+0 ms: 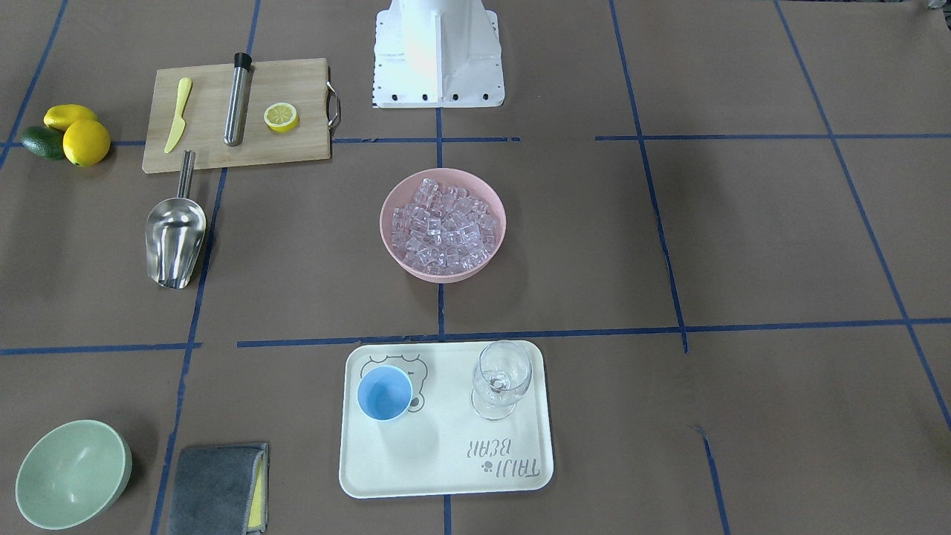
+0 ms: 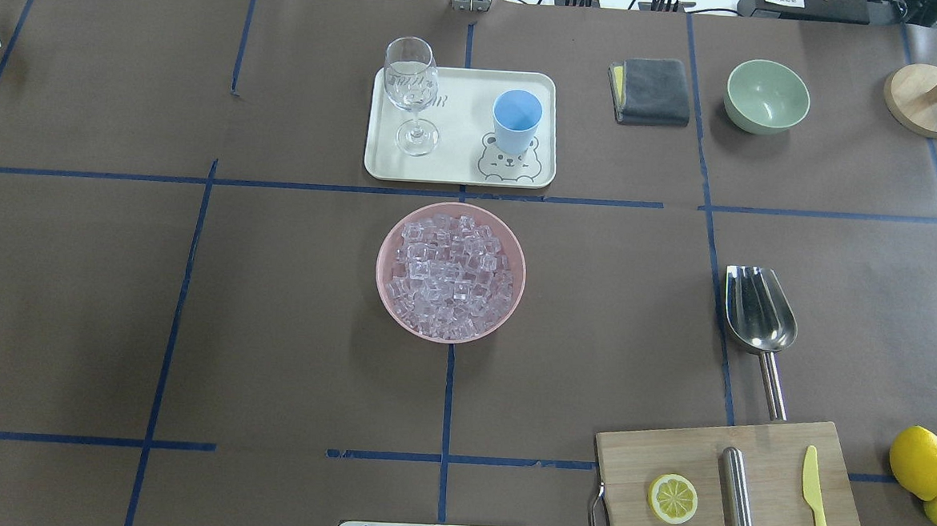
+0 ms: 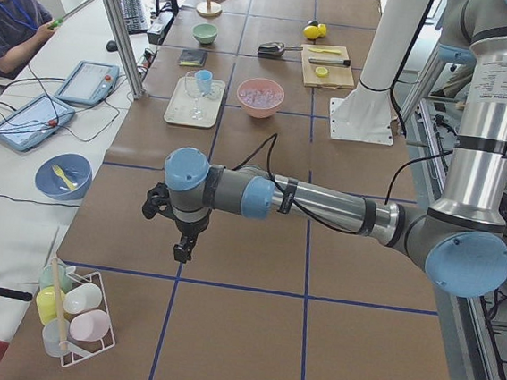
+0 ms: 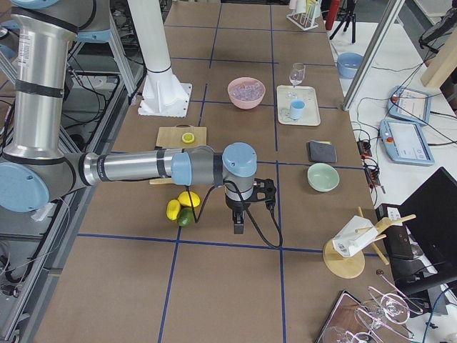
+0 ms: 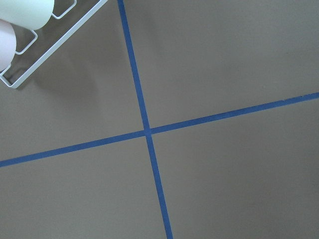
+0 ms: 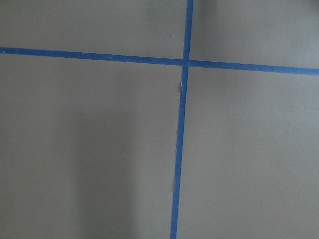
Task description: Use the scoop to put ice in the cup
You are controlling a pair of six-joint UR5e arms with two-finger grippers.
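Zero done, whole job left. Left tool [image 3: 179, 250] out wide over bare worktop [image 2: 115, 276], grip can't tell. Ice [image 2: 450, 272] all in pink bowl [image 2: 381, 268], cup [image 2: 516, 117] empty on tray [image 2: 459, 134], scoop [image 2: 759, 309] lying untouched by board [image 2: 643, 456]. Right tool [image 4: 238, 225] off wide too, grip can't tell.

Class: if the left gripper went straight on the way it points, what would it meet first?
The left gripper points down, so probably the brown paper-covered table, near a blue tape crossing; only the corner of the white cup rack shows off to one side.
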